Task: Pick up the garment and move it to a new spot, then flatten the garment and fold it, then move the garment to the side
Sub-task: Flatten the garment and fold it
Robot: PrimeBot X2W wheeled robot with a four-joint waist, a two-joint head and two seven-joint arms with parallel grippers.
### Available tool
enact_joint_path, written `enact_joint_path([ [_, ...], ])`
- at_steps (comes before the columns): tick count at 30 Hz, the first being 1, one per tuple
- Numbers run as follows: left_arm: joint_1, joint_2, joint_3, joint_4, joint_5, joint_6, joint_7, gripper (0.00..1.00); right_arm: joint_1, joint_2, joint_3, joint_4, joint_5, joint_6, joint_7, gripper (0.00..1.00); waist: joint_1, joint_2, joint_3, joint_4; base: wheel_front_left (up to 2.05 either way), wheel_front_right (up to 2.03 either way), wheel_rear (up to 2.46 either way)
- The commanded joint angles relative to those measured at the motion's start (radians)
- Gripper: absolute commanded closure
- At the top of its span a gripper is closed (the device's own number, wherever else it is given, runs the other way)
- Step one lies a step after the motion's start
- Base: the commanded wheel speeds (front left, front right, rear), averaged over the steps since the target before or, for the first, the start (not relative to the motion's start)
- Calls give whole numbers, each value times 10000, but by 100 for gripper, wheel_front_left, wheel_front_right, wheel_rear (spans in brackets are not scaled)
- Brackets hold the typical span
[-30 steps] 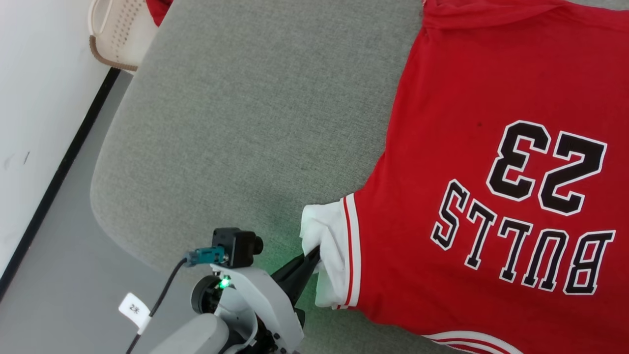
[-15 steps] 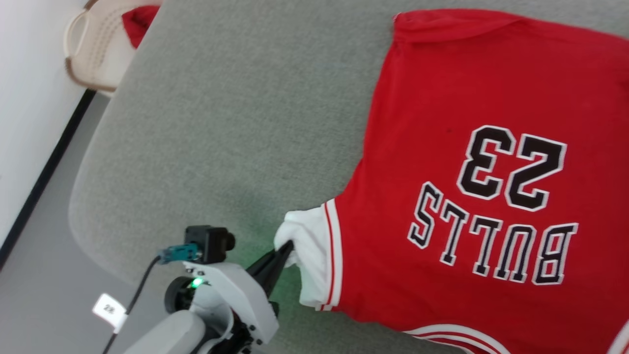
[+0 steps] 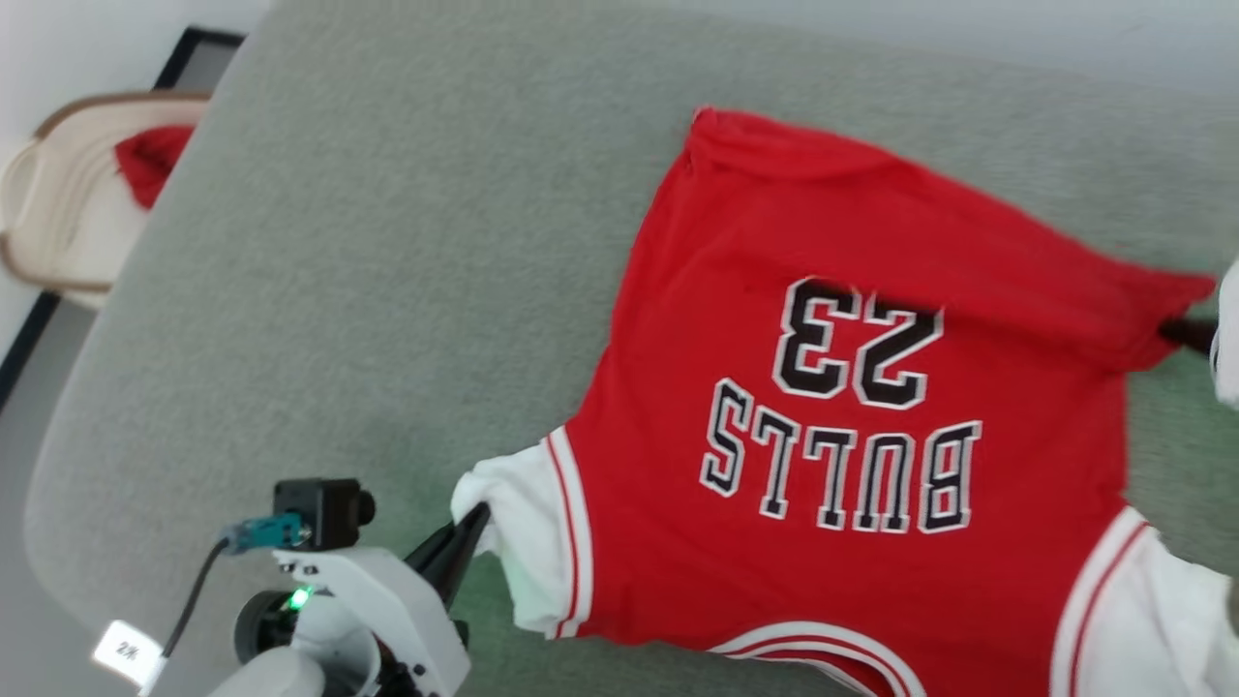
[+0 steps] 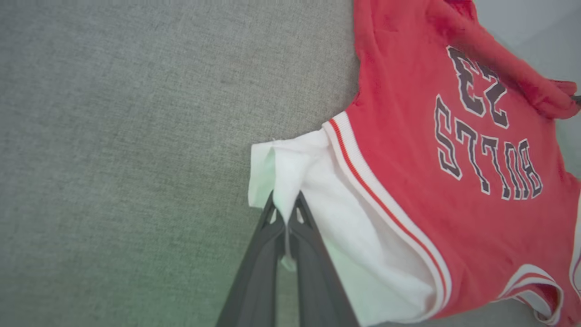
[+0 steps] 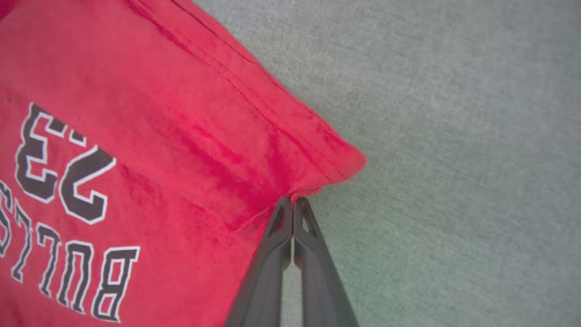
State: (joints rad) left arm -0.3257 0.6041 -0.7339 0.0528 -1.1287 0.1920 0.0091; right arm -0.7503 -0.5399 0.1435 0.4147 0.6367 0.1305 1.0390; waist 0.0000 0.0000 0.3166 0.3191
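The jersey (image 3: 852, 242), "BULLS" over "23" reading upside down, lies mid-right in the head view on the grey cushion (image 3: 387, 290), my left gripper (image 4: 286, 205) pinching its white sleeve (image 4: 295, 168) and my right gripper (image 5: 292, 200) pinching its side edge beside the hem corner (image 5: 345, 163), so I'd keep the left nearly still and carry the hem corner over the jersey with the right, folding the cloth.

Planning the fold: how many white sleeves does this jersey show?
2. The left sleeve is pinched by the left gripper; the right sleeve lies at the head view's lower right edge, partly cut off.
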Motion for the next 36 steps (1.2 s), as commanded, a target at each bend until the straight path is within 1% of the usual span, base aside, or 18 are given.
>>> enact_joint_path([
  [1, 253, 194, 91, -90, -91, 113, -35, 100, 645, -125, 49, -486, 376, 4, -71, 100, 0, 0, -753, -884, 0, 0, 0],
  [5, 592, 488, 240, -239, -232, 291, -86, 100, 1998, -275, 28, -1505, 892, 4, -202, 100, 0, 0, -1069, -1363, 0, 0, 0],
  [9, 910, 678, 351, -339, -352, 404, -141, 100, 3371, -341, -156, -2422, 1120, 4, -392, 100, 0, 0, -1337, -1769, 0, 0, 0],
  [14, 1139, 816, 407, -478, -472, 465, -124, 100, 5142, -190, -726, -3285, 1093, 4, -725, 100, 0, 0, -1577, -2099, 0, 0, 0],
  [18, 1231, 888, 421, -556, -511, 495, -88, 100, 6330, 69, -1231, -3746, 847, 4, -981, 100, 0, 0, -1641, -2283, 0, 0, 0],
  [19, 1231, 888, 421, -556, -511, 495, -88, 100, 6330, 69, -1231, -3746, 847, 4, -981, 100, 0, 0, -1641, -2283, 0, 0, 0],
  [24, 1290, 940, 443, -602, -564, 517, -84, 100, 7201, 681, -1678, -4041, 547, 4, -1271, 100, 0, 0, -1622, -2488, 0, 0, 0],
  [28, 1279, 957, 442, -612, -563, 525, -69, 100, 7408, 1031, -1828, -4015, 284, 4, -1443, 100, 0, 0, -1623, -2545, 0, 0, 0],
  [30, 1288, 950, 424, -622, -557, 529, -66, 100, 7419, 1099, -1773, -3969, 129, 4, -1548, 100, 0, 0, -1627, -2558, 0, 0, 0],
  [31, 1292, 945, 411, -620, -551, 522, -60, 100, 7427, 1125, -1739, -3956, 91, 4, -1614, 67, 0, 0, -1636, -2553, 0, 0, 0],
  [32, 1299, 939, 405, -621, -547, 524, -51, 100, 7419, 1112, -1675, -3997, 27, 4, -1716, 2, 0, 0, -1646, -2543, 0, 0, 0],
  [33, 1308, 932, 397, -621, -547, 523, -49, 100, 7396, 1060, -1633, -4017, -64, 4, -1819, 0, 0, 0, -1662, -2528, 0, 0, 0],
  [36, 1352, 926, 402, -631, -549, 544, -98, 100, 7312, 825, -1429, -4257, -201, 4, -2037, 0, 0, 0, -1703, -2466, 0, 0, 0],
])
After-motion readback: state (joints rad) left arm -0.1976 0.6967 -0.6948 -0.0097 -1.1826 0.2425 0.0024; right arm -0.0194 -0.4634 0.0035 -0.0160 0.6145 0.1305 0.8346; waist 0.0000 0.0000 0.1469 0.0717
